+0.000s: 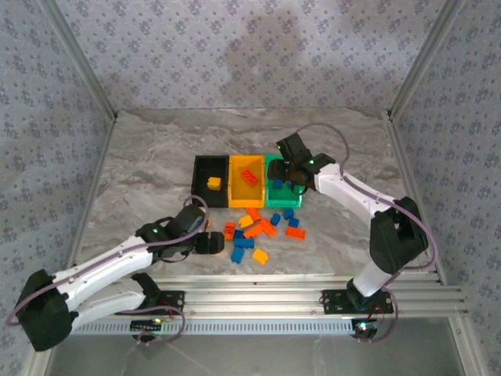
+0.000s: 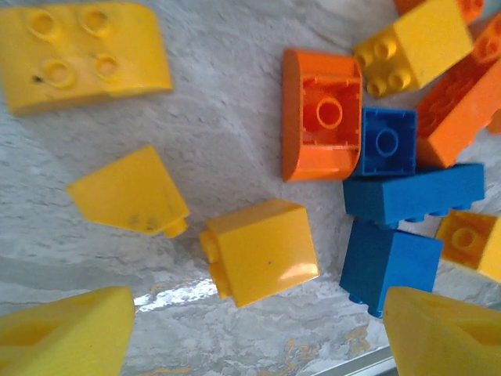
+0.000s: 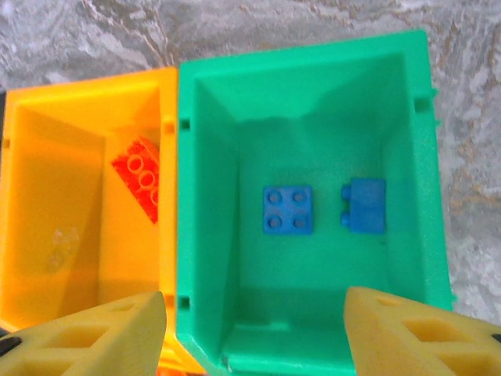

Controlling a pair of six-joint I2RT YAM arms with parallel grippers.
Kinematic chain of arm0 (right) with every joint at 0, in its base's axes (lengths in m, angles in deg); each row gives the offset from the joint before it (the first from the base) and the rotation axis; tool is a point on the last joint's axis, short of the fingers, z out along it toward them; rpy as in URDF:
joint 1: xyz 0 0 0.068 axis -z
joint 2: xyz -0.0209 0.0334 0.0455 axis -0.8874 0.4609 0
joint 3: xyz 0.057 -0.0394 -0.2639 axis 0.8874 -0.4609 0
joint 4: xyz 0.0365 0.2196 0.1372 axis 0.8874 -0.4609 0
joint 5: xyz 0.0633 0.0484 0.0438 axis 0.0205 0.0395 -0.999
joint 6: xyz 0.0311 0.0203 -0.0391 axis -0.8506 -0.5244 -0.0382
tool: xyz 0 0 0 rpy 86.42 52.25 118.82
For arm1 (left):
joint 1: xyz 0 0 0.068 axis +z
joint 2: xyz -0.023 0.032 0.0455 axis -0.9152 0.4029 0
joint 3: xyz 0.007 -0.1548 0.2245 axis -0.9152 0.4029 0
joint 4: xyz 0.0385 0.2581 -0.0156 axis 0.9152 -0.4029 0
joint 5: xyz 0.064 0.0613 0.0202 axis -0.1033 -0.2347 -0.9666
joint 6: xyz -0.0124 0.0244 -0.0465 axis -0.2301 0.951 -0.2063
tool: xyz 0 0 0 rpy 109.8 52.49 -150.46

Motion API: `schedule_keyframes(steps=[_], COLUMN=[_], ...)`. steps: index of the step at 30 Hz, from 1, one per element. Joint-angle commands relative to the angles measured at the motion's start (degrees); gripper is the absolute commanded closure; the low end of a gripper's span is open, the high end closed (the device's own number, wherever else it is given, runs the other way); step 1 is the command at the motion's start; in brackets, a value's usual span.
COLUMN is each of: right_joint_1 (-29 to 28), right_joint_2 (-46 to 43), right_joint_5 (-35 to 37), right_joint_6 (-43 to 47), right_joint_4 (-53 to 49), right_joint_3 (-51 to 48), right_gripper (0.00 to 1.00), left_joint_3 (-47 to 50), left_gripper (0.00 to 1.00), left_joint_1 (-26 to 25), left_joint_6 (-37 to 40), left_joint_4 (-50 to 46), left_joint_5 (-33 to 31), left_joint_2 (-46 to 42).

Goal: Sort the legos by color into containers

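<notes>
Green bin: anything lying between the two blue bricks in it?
No. The right wrist view shows the square blue brick and the smaller blue brick apart on the floor of the green bin, bare green plastic between them.

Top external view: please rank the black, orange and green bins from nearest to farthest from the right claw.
1. Green bin, right end of the row, below the right claw.
2. Orange bin, middle of the row.
3. Black bin, left end.
</notes>
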Motion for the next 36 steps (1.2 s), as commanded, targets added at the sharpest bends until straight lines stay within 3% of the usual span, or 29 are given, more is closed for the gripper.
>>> schedule_keyframes(steps=[1,5,15,18,27,32,36], right_joint_1=[0.05,0.23,0.33,0.43,1.15,1.12,0.72], right_joint_2=[-3.32,-5.56,-9.61,-10.12,-12.97,-14.98,-17.02], right_joint_5=[-0.12,-0.16,0.74,0.93,0.83,0.39,-0.38], right_joint_6=[-2.32,-2.41,-2.4,-2.68,-3.53,-4.18,-4.92], right_joint_4=[0.83,0.87,0.51,0.25,-0.11,0.52,0.75], right_joint_3=[-4.13,-6.08,-8.17,-8.49,-10.72,-12.53,-15.25], right_gripper=[0.36,0.36,0.36,0.37,0.38,0.39,0.39], left_joint_3=[-1.01,-1.22,0.71,0.35,1.3,-1.61,-7.62], left_gripper=[0.17,0.19,0.27,0.36,0.55,0.59,0.61], left_joint_1=[-4.42,-6.79,-6.88,-6.88,-6.88,-6.65,-1.09], left_joint_6=[-0.36,-0.15,1.21,1.77,0.03,-0.33,2.57], left_joint_4=[2.43,3.85,13.98,14.75,10.1,4.62,2.52], left_joint_5=[-6.16,-10.32,-12.39,-12.09,-10.83,-12.82,-12.08], left_joint_2=[3.39,8.61,17.24,18.01,12.68,5.84,4.62])
